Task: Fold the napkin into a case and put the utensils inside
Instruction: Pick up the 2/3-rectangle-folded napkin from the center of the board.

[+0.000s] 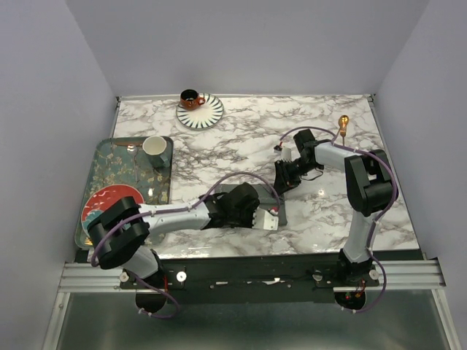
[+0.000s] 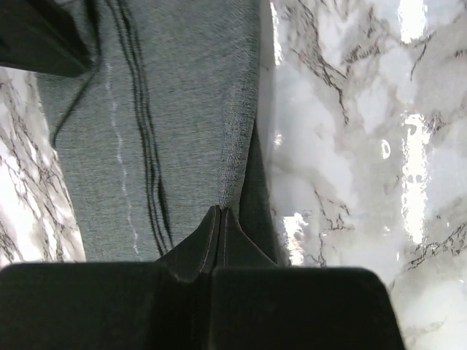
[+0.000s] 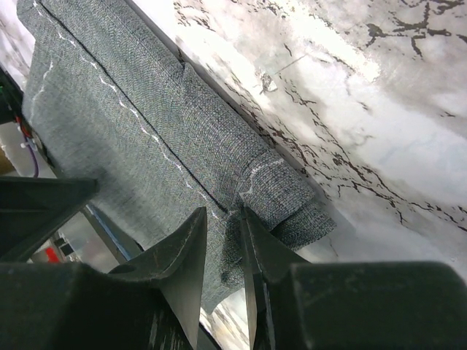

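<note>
The napkin (image 1: 280,208) is a dark grey cloth folded into a long narrow strip near the table's front middle. It fills part of the left wrist view (image 2: 175,109) and part of the right wrist view (image 3: 124,124). My left gripper (image 1: 266,213) is shut, pinching a raised fold edge of the napkin (image 2: 220,211). My right gripper (image 1: 281,185) is at the strip's far end, its jaws narrowly apart with the layered cloth end between them (image 3: 222,222). One gold utensil (image 1: 342,125) lies at the far right of the table. The other utensil I cannot make out for sure.
An orange cup on a striped saucer (image 1: 204,115) stands at the back. A patterned tray (image 1: 109,171) at the left holds a white cup (image 1: 154,146) and a red plate (image 1: 102,204). Walls enclose the marble table (image 1: 241,138).
</note>
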Controlling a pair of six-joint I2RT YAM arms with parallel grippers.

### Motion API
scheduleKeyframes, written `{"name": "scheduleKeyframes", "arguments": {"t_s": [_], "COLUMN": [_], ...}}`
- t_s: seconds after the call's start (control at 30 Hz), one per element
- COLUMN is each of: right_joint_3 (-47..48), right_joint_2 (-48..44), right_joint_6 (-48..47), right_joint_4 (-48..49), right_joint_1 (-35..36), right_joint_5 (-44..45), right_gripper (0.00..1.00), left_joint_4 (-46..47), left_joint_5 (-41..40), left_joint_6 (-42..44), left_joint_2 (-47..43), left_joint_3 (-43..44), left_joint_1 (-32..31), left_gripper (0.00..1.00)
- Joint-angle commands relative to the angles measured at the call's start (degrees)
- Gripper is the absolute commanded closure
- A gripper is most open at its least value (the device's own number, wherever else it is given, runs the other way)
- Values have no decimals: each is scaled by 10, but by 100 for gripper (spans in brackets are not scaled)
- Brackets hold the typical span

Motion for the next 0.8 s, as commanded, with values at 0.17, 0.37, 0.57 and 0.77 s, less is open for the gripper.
{"name": "scheduleKeyframes", "arguments": {"t_s": [0.17, 0.37, 0.57, 0.77], "right_joint_3": [-7, -2, 5, 13], "right_joint_2": [23, 26, 32, 37], "right_joint_6": [-30, -35, -39, -41], "right_joint_4": [-14, -16, -23, -30], "right_joint_1": [10, 10, 11, 11], "right_joint_5": [66, 67, 65, 66], "right_gripper": [66, 66, 66, 66], "left_joint_4": [-167, -238, -304, -180], "left_joint_5": [223, 303, 360, 284], "left_joint_6": [-38, -62, -63, -69], "left_joint_2": [57, 136, 202, 92], "left_joint_3": [152, 255, 337, 216], "left_joint_1": [107, 179, 228, 208], "left_gripper": [100, 100, 89, 58]}}
